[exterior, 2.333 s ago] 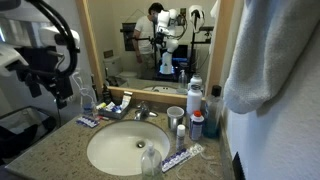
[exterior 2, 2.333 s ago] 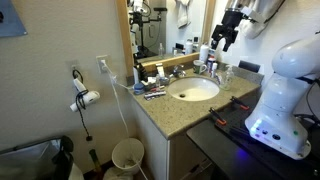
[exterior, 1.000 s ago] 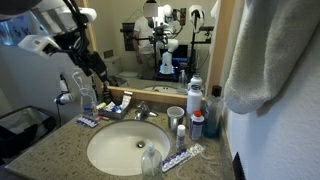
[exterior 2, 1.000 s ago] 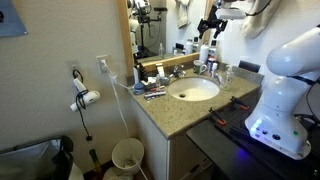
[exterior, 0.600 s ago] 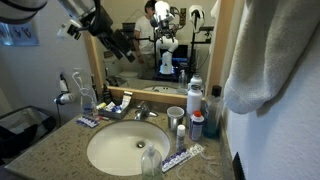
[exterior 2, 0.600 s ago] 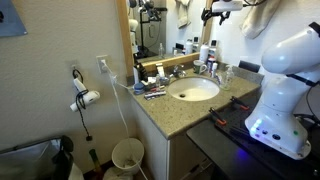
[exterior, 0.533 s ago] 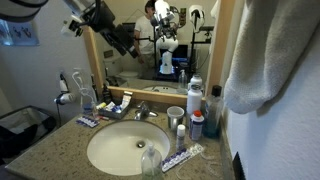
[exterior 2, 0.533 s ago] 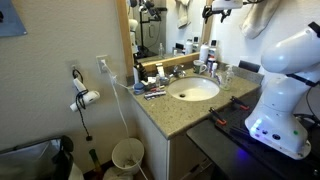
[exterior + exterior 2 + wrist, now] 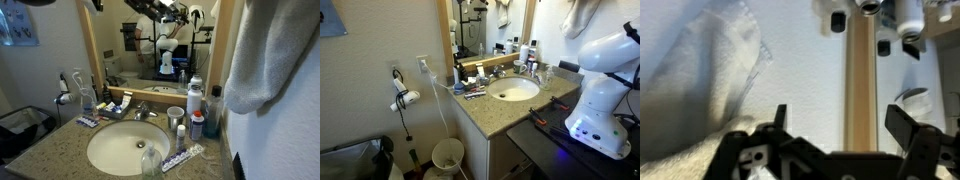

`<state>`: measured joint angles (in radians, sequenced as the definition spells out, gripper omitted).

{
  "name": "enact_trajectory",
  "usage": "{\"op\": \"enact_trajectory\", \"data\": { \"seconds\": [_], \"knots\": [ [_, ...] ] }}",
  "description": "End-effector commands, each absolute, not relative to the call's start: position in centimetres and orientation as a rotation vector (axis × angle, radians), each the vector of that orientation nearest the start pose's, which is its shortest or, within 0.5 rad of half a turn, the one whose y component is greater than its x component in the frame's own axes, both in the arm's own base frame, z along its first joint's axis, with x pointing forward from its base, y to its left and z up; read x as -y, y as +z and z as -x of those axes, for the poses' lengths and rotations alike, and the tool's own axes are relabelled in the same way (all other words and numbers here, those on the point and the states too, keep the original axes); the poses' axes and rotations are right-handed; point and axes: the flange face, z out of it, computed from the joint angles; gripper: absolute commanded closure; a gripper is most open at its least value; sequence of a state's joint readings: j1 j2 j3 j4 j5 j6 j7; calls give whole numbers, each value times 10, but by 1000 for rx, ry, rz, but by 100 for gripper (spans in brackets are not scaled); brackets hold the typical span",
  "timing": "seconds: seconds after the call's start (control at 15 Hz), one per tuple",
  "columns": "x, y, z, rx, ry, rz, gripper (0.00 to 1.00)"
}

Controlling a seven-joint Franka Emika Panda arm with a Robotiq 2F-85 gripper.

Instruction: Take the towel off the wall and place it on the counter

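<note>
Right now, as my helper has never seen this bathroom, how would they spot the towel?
Start at the wood-framed mirror above the speckled granite counter. On the white wall beside its frame hangs a large off-white terry towel, the only soft draped cloth; its neighbours are hard bottles and cups.

Soft, even indoor light fills both exterior views, and shadows on the counter point(image 9: 45, 150) are faint. Both pictures are small and grainy. The towel point(image 9: 265, 55) at the near right is out of focus. A blue glow lights the robot base point(image 9: 584, 127). The wrist view is blurred throughout, and the gripper point(image 9: 840, 125) is a dark silhouette against the bright wall point(image 9: 805, 70).
</note>
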<state>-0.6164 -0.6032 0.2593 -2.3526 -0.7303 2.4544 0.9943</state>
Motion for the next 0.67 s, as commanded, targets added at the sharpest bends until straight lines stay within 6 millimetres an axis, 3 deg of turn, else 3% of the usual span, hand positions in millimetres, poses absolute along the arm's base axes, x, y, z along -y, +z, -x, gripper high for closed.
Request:
{"op": "enact_trajectory", "data": {
  "seconds": [0.0, 0.33, 0.6],
  "knots": [
    [156, 652, -412, 1094, 1153, -1893, 0],
    [197, 687, -415, 1077, 1235, -1606, 0],
    [229, 701, -411, 1095, 1209, -1433, 0]
  ]
}}
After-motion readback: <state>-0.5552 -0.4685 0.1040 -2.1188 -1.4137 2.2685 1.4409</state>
